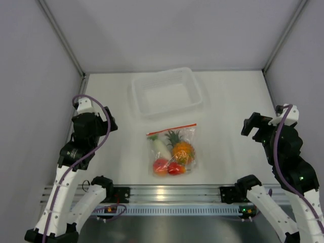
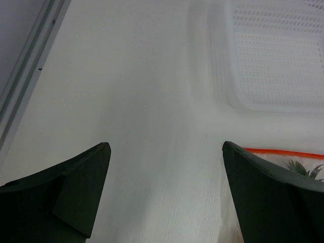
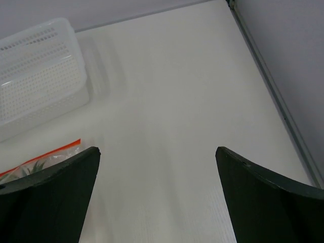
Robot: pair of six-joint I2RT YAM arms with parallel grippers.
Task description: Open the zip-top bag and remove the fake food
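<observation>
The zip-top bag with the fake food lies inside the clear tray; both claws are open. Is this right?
No. The top external view shows the zip-top bag with the fake food on the table, nearer the arms than the clear tray. The left claw and right claw are open.

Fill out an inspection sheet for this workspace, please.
Surface: white table, no spills seen.
Job's things: zip-top bag flat mid-table, red strip on its far edge, looks shut; fake food inside.
Clutter: clear tray beyond the bag, apart from it.
Grippers: left gripper and right gripper either side, jaws open, holding nothing.
Cables: purple cables along both arms, off the bag.
Surroundings: grey walls; metal rail at near edge.
</observation>
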